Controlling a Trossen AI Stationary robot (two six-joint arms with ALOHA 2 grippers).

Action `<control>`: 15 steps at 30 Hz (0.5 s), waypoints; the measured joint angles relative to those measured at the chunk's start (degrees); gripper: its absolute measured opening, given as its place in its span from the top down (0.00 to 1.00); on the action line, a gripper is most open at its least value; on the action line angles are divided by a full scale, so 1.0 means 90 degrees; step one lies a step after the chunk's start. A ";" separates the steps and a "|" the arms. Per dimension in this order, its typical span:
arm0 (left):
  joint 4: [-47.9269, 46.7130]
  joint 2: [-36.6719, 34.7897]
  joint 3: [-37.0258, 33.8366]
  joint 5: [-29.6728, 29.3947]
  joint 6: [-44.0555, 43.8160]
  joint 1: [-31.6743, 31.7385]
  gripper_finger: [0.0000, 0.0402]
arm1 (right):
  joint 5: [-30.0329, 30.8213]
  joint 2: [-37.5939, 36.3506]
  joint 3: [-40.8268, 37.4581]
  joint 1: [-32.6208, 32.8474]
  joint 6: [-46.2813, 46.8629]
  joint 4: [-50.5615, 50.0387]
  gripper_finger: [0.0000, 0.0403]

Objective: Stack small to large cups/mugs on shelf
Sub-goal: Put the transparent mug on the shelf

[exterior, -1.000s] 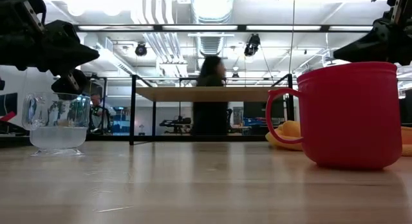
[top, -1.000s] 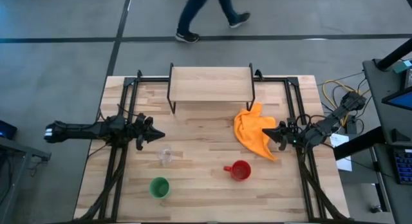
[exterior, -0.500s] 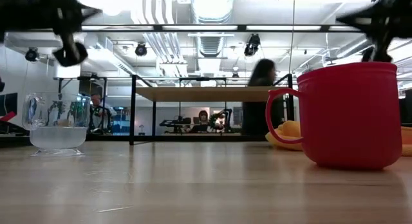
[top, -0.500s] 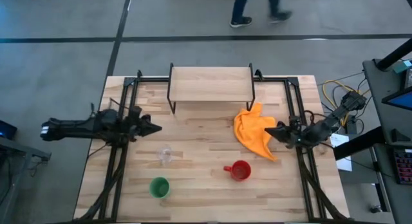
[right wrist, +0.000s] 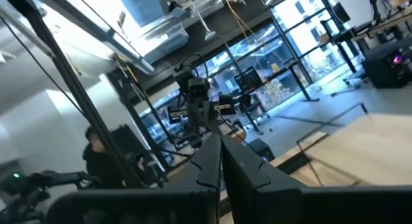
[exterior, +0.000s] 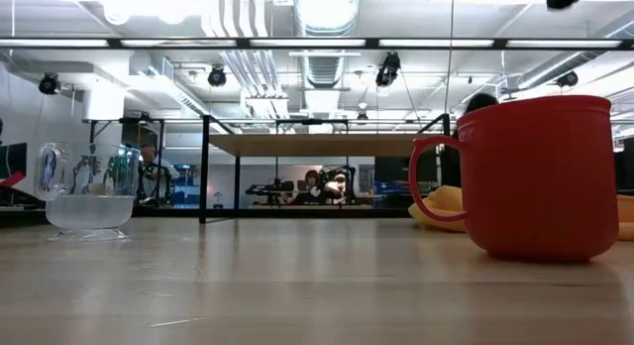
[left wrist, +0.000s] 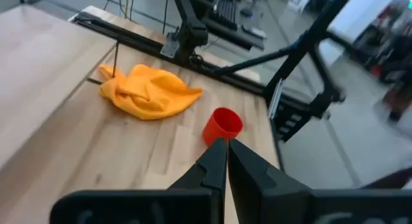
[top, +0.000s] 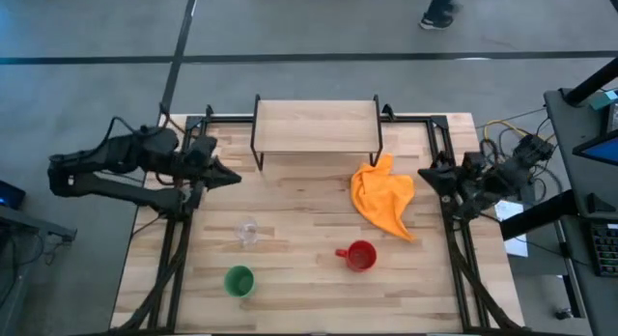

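While both arms are hanging at the counter's (top: 309, 283) sides, the left end effector (top: 235, 178) and right end effector (top: 423, 174) are each showing fingers pressed together, gripping nothing. Clear cup (top: 248, 233), red mug (top: 360, 256) and green cup (top: 238, 281) are standing apart on the counter. Shelf (top: 316, 126) is sitting at the far edge, orange cloth (top: 383, 197) lying near it.

The wooden surface (top: 299, 278) carries the shelf (top: 316, 126) and an orange cloth (top: 383, 197) between both jaws. Nearer lie the clear cup (top: 248, 233), red mug (top: 360, 256) and green cup (top: 238, 281).
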 joint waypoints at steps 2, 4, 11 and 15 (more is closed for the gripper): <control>-0.0415 0.0189 0.0227 -0.0001 -0.0014 0.0000 1.00 | 0.0000 0.0182 0.0548 0.0000 -0.0029 -0.0663 0.98; -0.0786 0.0340 0.0383 -0.0011 -0.0263 0.0000 1.00 | -0.0001 0.0366 0.1072 0.0002 -0.0060 -0.1432 0.98; -0.1777 0.0770 0.0191 -0.0247 -0.0901 0.0000 1.00 | 0.0041 0.1045 0.2411 -0.0001 -0.0177 -0.3283 0.98; -0.2280 0.1162 0.0146 -0.0180 -0.0904 0.0000 1.00 | 0.0047 0.1420 0.2737 0.0002 -0.0187 -0.3367 0.98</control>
